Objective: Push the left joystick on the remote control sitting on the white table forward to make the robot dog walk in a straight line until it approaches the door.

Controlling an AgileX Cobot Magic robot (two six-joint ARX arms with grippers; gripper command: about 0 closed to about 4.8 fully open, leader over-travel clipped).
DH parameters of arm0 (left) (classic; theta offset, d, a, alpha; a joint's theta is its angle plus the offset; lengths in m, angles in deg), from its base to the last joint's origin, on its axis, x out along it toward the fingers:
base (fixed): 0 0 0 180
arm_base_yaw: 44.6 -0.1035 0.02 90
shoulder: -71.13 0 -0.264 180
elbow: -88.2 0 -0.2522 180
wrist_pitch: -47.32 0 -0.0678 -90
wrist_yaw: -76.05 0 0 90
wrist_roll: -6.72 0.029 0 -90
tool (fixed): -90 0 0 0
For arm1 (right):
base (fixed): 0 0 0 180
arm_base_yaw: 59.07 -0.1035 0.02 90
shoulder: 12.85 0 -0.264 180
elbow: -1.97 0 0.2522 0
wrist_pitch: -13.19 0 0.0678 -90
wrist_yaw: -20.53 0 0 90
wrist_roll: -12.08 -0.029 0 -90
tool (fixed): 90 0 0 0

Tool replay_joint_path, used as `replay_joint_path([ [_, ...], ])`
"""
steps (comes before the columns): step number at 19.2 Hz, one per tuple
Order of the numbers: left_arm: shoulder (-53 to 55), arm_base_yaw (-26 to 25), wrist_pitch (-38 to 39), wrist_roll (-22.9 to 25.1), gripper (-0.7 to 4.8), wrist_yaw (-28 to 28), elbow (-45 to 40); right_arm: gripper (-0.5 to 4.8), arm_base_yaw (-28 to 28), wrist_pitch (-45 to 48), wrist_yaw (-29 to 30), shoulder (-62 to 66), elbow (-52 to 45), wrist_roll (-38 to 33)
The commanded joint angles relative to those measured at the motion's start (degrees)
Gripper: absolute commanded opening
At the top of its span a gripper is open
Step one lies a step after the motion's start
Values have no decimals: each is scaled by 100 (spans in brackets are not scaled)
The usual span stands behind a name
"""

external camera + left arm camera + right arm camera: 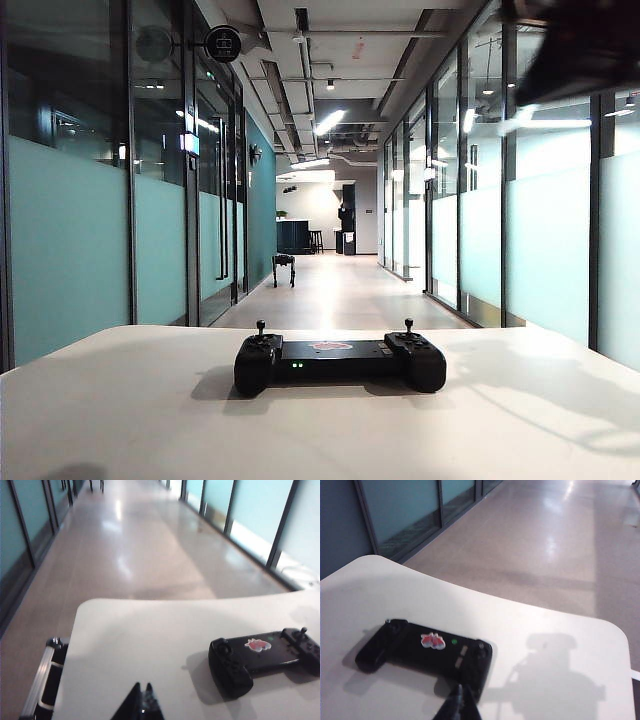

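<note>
The wide flat black gamepad-style remote control point(340, 361) lies on the large matte white table point(130, 420), near the table's far edge and about midway between its left and right edges, its length parallel to that edge. Bare tabletop stretches all round it, most of all toward the near edge and both side edges. Its tiny black left joystick point(261, 327) stands upright on the leftward bulbous end, untouched; the matching right stick point(408, 325) stands on the other end.

The left gripper point(144, 706) hangs above the table's left part, well apart from the controller, its dark fingertips pressed together on nothing. The table's rounded far-left corner lies ahead of it, and a silver-and-black frame point(42, 682) sits just beside the left edge.

The right gripper point(460, 702) hangs over the controller's right end, fingertips closed on nothing; it does not touch the casing. In the exterior view only a blurred dark shape shows high on the right.

Beyond the far edge a long glossy corridor floor point(345, 290) runs between glass walls. The small black four-legged robot dog point(284, 268) stands far down it, toward the left wall.
</note>
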Motion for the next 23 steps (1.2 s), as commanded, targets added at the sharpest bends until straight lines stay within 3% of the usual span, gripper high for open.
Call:
replay_joint_path([
  [1, -933, 0, 422, 20, -5, 13, -350, -1, -7, 66, 133, -494, -380, 20],
  [4, -1834, 2, 1268, 42, -5, 125, -527, -1, -9, 57, 166, -1056, -833, 101],
  [6, -1770, 0, 1569, 61, -5, 144, -542, -1, -2, 9, 170, -1401, -1126, 101],
  [11, -1792, 2, 1537, 24, -5, 120, -599, -1, -9, -254, 531, -2201, -1707, 122],
  [23, -1792, 4, 1550, 17, -5, 101, -599, -1, -7, -1554, 422, -3781, -2179, 125],
])
